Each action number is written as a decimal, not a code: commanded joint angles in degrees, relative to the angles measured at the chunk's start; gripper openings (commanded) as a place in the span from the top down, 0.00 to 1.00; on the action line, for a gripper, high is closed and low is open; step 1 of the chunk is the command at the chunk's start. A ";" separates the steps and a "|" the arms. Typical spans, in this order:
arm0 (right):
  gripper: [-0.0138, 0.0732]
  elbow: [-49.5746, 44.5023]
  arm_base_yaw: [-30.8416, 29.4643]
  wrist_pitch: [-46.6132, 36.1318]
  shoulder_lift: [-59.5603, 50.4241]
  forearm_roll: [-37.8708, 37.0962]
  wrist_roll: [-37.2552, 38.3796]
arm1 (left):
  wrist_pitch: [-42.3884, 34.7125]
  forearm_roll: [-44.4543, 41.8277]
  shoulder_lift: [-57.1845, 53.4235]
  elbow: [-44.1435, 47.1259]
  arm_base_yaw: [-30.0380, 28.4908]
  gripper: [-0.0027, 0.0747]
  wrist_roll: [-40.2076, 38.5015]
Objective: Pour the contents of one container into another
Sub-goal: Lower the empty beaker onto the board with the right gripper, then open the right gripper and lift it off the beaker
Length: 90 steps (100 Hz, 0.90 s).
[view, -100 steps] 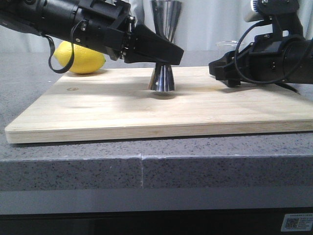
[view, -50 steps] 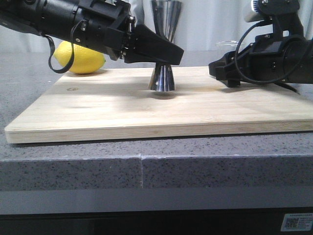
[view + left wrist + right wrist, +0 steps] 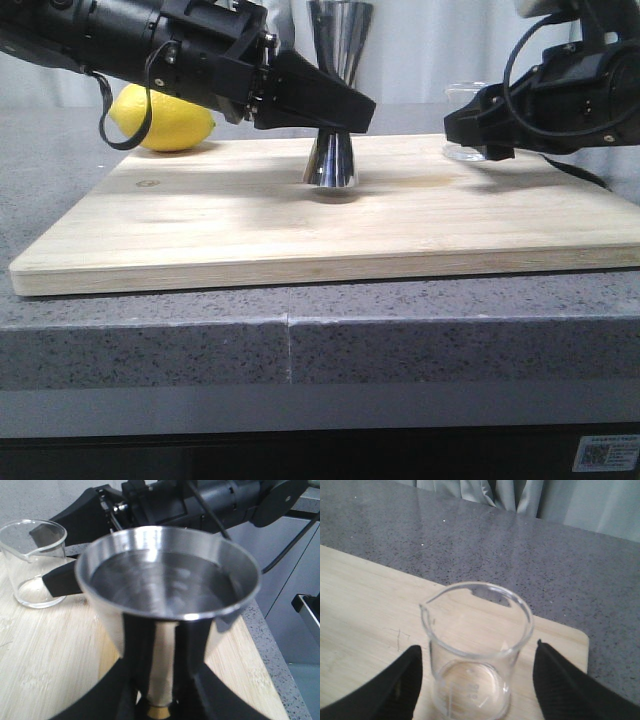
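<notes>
Beaker (image 3: 476, 650) stands upright on the board (image 3: 250, 225), near its far right corner, spout turned to one side. It looks empty: clear glass, faint white scale marks low on the wall, no liquid line to be seen. In the front view its rim, upper wall and base show, with the right fingers across its middle.

Right gripper (image 3: 476, 680) sits around the beaker with its fingers (image 3: 395, 685) spread wide, one on each side. There is a clear gap between each finger and the glass, so nothing is gripped.

Jigger (image 3: 335, 100) stands upright mid-board, well left of the beaker, base cone on the wood, top cone rising above the left arm. From the left wrist view its upper cup (image 3: 167, 585) seems to hold clear liquid up near the rim, though the steel glare makes that hard to be sure of. A gold band shows at the waist.

Left gripper (image 3: 156, 700) has its fingers (image 3: 320, 100) closed on the jigger at the narrow waist, one either side, touching the steel.

Lemon (image 3: 165, 120) lies on the bench (image 3: 150, 330) behind the board's far left corner, partly hidden by the left arm. The board rests on the grey speckled bench.
</notes>
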<state>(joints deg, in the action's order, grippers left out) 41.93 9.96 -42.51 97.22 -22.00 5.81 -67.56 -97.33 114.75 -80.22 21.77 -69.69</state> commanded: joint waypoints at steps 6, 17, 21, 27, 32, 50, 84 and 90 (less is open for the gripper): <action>0.34 -0.44 -0.07 -3.37 -4.66 0.39 -0.04 | -4.61 4.12 -3.86 -1.64 0.48 0.82 -0.60; 0.34 -2.51 -0.07 -3.28 -6.52 0.39 0.28 | -4.61 4.12 -3.86 -1.64 0.48 0.82 -0.60; 0.34 -3.46 -0.07 -3.28 -7.27 0.39 0.28 | -4.61 4.12 -3.86 -1.64 0.48 0.82 -0.60; 0.34 -4.62 -0.07 -3.28 -8.30 0.39 0.28 | -4.61 4.12 -3.86 -1.64 0.48 0.82 -0.60; 0.34 -5.17 -0.07 -3.74 -9.15 0.39 0.83 | -4.49 4.12 -3.86 -1.64 0.48 0.82 -0.60; 0.34 -6.73 -0.07 -3.43 -13.24 -0.36 3.93 | -4.38 4.12 -3.86 -1.64 0.48 0.82 -0.60; 0.34 -8.60 -0.07 5.60 -23.60 -2.94 4.05 | -4.38 4.12 -3.86 -1.64 0.48 0.82 -0.60; 0.34 -8.60 -0.07 5.74 -25.71 -2.94 4.05 | -4.38 4.12 -3.86 -1.64 0.48 0.82 -0.60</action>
<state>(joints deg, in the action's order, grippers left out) 32.27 9.96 -33.84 75.80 -25.09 9.87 -67.56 -97.33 114.75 -80.22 21.77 -69.69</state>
